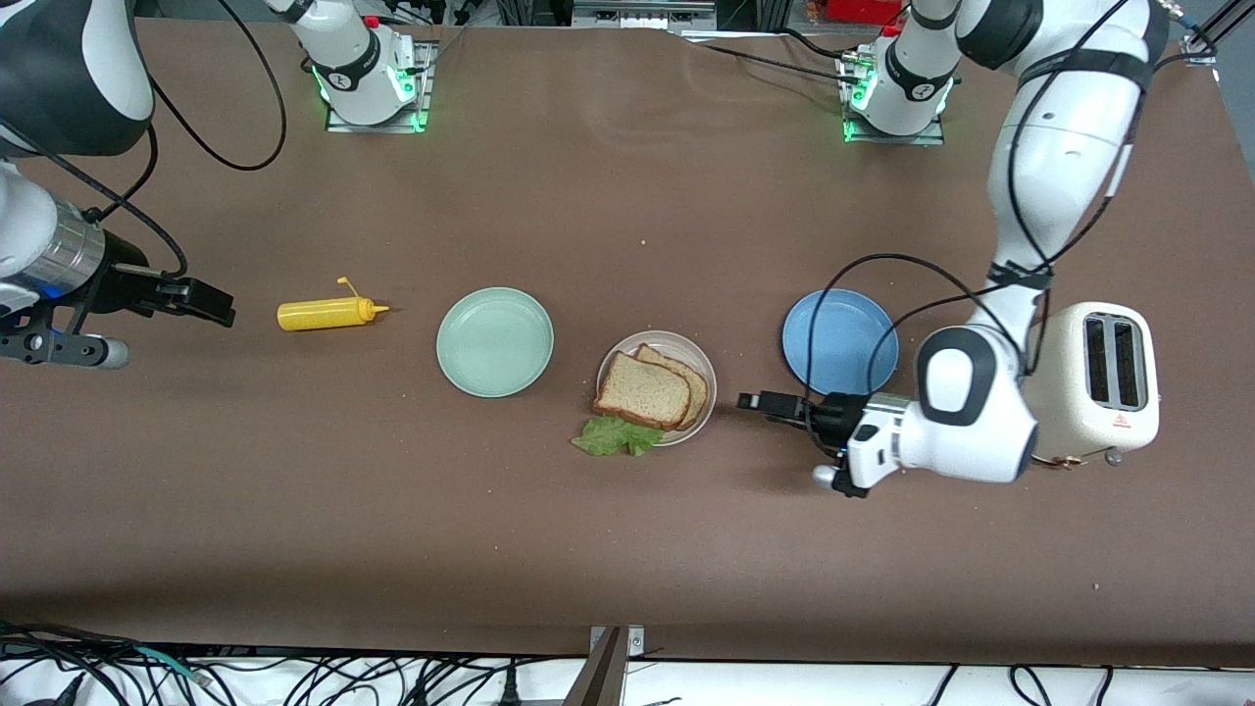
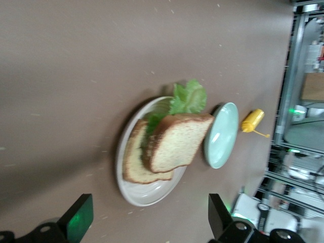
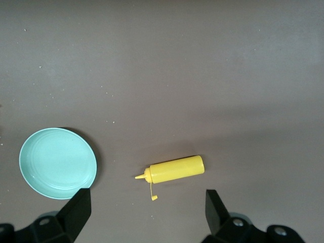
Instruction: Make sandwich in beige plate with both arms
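The beige plate [image 1: 702, 377] holds two tan bread slices, the upper slice [image 1: 642, 390] lying askew over the lower one [image 1: 688, 377]. A ruffled green lettuce leaf [image 1: 618, 436] pokes out from under the bread, over the plate's rim on the side nearer the front camera. My left gripper [image 1: 760, 402] is open and empty, just off the plate toward the left arm's end. The left wrist view shows the plate [image 2: 147, 195], the upper slice [image 2: 177, 142], the lettuce [image 2: 190, 98] and the gripper [image 2: 149, 223]. My right gripper [image 1: 201, 299] hangs open and empty near the right arm's end.
A yellow squeeze bottle [image 1: 328, 313] lies on its side between the right gripper and a mint-green plate [image 1: 494, 341]; both show in the right wrist view, bottle [image 3: 174, 170] and plate [image 3: 57, 162]. A blue plate [image 1: 840, 340] and a cream toaster [image 1: 1098, 382] sit by the left arm.
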### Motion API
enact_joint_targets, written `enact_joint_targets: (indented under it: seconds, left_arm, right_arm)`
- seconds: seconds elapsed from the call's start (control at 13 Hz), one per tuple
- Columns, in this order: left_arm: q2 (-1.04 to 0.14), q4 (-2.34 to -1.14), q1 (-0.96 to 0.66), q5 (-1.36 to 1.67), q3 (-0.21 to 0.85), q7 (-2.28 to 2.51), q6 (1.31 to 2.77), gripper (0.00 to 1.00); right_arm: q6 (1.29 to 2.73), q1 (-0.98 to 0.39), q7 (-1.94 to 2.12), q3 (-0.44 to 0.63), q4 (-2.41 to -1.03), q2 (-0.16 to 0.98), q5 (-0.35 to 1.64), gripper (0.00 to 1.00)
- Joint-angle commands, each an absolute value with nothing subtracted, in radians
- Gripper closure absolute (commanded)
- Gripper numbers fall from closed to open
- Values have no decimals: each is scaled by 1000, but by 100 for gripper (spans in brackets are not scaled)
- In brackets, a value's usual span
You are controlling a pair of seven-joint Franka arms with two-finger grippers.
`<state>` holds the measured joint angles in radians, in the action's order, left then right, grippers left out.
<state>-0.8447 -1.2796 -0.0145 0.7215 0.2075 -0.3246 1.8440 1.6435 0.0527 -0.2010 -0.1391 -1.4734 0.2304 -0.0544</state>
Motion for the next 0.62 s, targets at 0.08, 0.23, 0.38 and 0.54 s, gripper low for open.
enact_joint_targets:
  seconds: [0.08,0.23,0.38,0.54]
  left_arm:
    - [-733,-1307,8,415,192,-308,1830,0]
    - [-692,-1308,23,297,192,-214,1794,0]
    - [-648,-1308,58,214,193,-183,1725,0]
    - [-599,-1327,92,140,192,-176,1663,0]
  right_arm:
    - [1654,63,-207,-153,-1491,221,-54,0]
    - [1654,63,-204,-152,-1490,225,-54,0]
    - [1654,63,-204,-153,-1489,225,-45,0]
    - [1654,63,-206,-152,-1489,225,-40,0]
